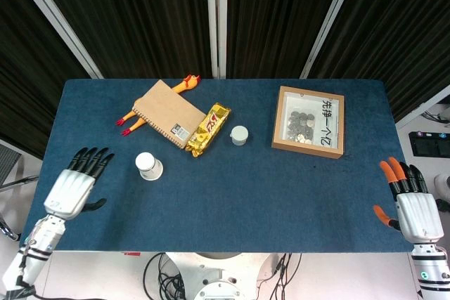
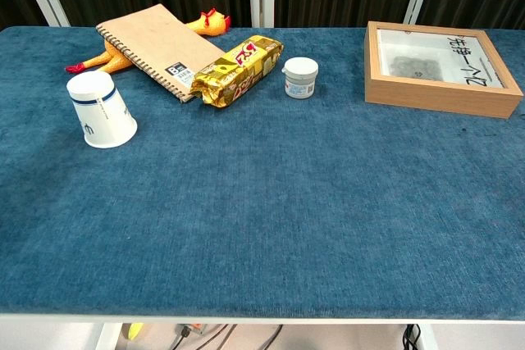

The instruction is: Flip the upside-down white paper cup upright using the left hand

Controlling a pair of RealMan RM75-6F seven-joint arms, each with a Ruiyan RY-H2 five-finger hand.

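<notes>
While the white paper cup (image 1: 149, 166) sits mouth-down on the blue counter (image 1: 232, 194), base up and axis vertical, the left hand (image 1: 72, 187) hovers over the counter's near-left part, fingers (image 1: 91, 159) spread, holding nothing; the cup lies just ahead of those fingertips and off to their right, near but apart, and it's by far the closer hand. Far across, the right hand (image 1: 411, 205) hangs off the counter's right edge, fingers apart, empty. Chest view shows neither hand, so finger height over the counter is hard to judge
</notes>
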